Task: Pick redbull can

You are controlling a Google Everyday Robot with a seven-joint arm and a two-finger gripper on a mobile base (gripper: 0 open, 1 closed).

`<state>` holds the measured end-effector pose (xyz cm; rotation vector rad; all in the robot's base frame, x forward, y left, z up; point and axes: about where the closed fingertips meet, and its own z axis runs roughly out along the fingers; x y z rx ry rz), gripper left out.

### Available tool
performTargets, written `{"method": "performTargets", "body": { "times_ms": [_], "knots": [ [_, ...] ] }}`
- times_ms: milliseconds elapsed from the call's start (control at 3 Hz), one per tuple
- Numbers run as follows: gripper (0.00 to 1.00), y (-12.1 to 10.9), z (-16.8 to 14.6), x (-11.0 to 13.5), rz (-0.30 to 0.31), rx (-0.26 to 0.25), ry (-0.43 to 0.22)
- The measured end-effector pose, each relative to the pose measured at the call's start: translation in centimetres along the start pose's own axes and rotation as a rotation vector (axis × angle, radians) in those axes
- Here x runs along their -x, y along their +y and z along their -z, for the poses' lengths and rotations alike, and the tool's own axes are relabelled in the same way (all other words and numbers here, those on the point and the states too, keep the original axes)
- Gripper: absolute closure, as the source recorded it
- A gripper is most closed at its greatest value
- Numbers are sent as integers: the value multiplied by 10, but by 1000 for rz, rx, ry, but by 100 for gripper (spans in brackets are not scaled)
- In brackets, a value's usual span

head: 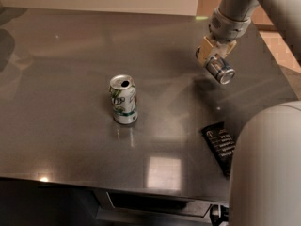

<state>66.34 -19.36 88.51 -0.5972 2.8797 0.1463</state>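
A broad, dark grey metal desk (70,140) with a dull sheen fills most of the camera view, and a pale square of reflected light lies near its front edge. At the lower right a large, smooth, light grey rounded robot body (268,173) covers the desk's near corner. The grey jointed arm (235,8) comes down from the upper right over the far right part of the desk.

Left of centre stands a wide white-and-green soda can (124,101). It is upright, with its opened silver top facing up, and it is well apart from everything else. Near the front right a flat black packet (219,142) with pale print lies on the desk, partly hidden by the robot body.

The slim blue-and-silver redbull can (221,70) is at the end of the arm. It is tilted, with one silver end pointing toward the front right. The hand (214,60) is closed around it, with tan fingers (205,51) pressed against its sides. The can hangs clear of the desk, and a dark shadow lies on the surface just below it.
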Motion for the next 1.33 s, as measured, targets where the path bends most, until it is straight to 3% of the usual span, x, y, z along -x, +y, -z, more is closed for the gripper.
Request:
{"method": "performTargets", "body": {
  "times_ms": [667, 1000, 1333],
  "knots": [
    [100, 42, 50, 13, 249, 41, -59],
    [100, 51, 65, 25, 319, 36, -116],
    [100, 52, 63, 32, 320, 32, -136]
  ]
}}
